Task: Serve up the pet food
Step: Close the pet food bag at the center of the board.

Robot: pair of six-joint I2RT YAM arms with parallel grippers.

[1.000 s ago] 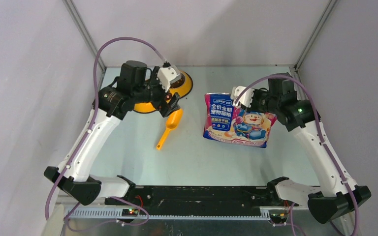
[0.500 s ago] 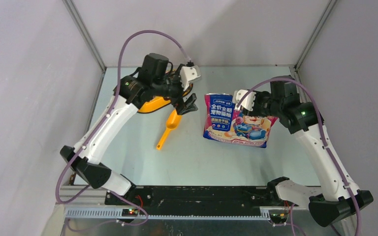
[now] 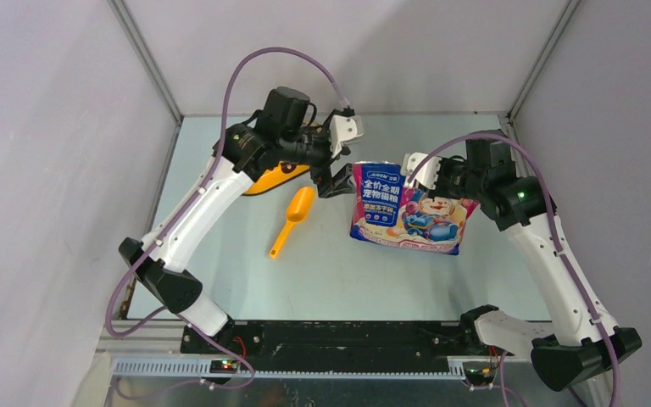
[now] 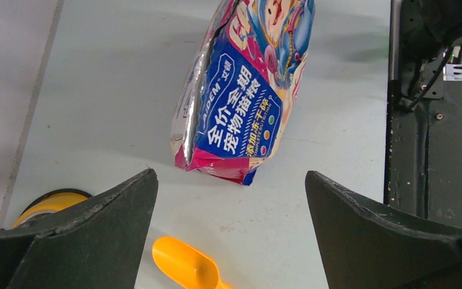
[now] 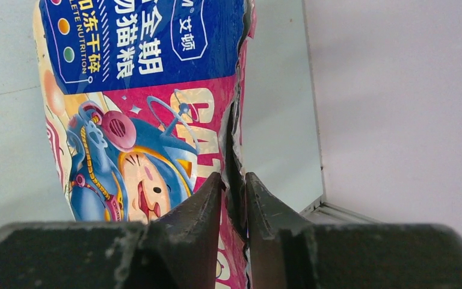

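Scoop (image 3: 292,219) lies free, left of centre. Your left gripper (image 3: 331,180), jaws spread wide, hangs just beside the pouch (image 3: 403,212) at centre-right. Your right gripper (image 5: 233,177) is closing on only the pouch's thin opened edge. Risk: a nudge from the left could slip that closing hold and spill the contents.

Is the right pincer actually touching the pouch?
Touching. The right wrist view shows the right pincer closing on the pouch, its jaws on both sides of the pouch's edge.
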